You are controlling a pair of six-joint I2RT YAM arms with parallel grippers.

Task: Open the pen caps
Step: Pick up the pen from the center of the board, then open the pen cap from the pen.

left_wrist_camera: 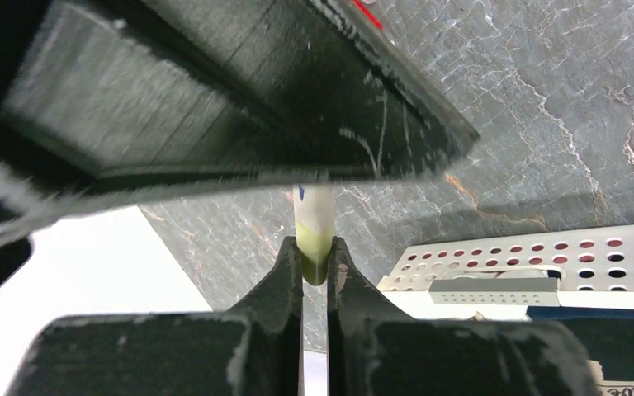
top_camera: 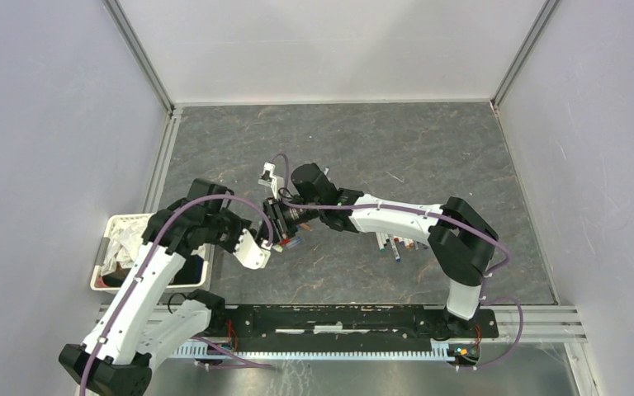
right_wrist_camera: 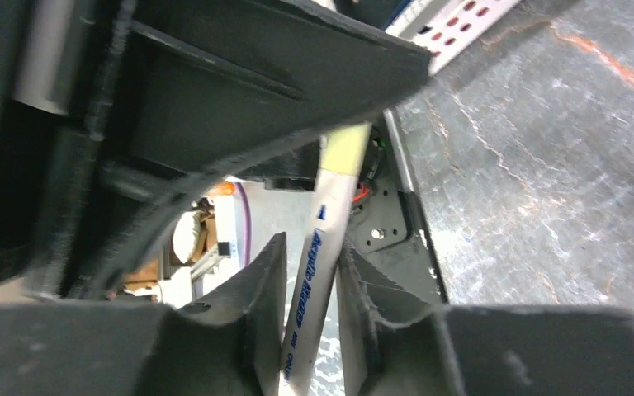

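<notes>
**Pen bridged between two claws, cap end on the left**

The pen (right_wrist_camera: 315,276) hangs in the air above the table (top_camera: 396,148), left of centre, where the two arms meet nose to nose. Its yellow-green cap (left_wrist_camera: 314,247) points toward the left arm and its white printed barrel runs away toward the right arm. The long axis therefore lies along the line joining the two claws, roughly left to right in the overhead view, though the pen itself is almost hidden there.

The left gripper (left_wrist_camera: 314,252) is clamped tight on the cap, with its fingers pinching the coloured end from both sides. The right gripper (right_wrist_camera: 311,252) straddles the barrel farther along, one finger on each side and very close to it. Whether it is already squeezing the barrel or a sliver of gap remains, I cannot tell.

Everything appears to turn on that shared axis. A straight pull apart along the barrel should free the cap, while any sideways drift would likely bend or twist the pen instead.

More pens (top_camera: 396,245) lie on the table under the right arm, well apart from the held one, and a white basket (top_camera: 117,224) sits beside the left arm.
</notes>
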